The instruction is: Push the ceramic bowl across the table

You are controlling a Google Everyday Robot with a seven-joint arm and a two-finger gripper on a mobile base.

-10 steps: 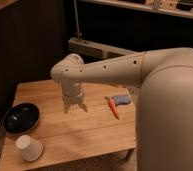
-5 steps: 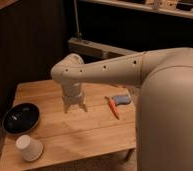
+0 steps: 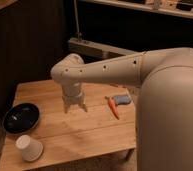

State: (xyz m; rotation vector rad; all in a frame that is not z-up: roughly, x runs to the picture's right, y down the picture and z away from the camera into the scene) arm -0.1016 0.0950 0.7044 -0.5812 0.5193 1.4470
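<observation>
White paper cup point(image 3: 29, 148) is seen upside down at the near left corner of the counter point(image 3: 90, 132), whose top is made of light wood planks. Just behind the cup, the ceramic bowl point(image 3: 21, 117), black and glossy, is set upright at the left edge of the counter, close to the cup; contact between them cannot be told. The claw point(image 3: 75, 109) is held pointing down over the middle of the counter, to the right of the bowl and well apart from it. Its two prongs are spread, with nothing held between them. Further right, an orange stick-shaped item point(image 3: 113, 107) is laid on the planks, with a small blue-grey item point(image 3: 122, 100) just beside its far end. The arm point(image 3: 105, 72), pale and perforated, is stretched in from the bulky robot body point(image 3: 170, 115) at right. A pale ledge point(image 3: 97, 48) is seen behind the counter against dark surroundings.
</observation>
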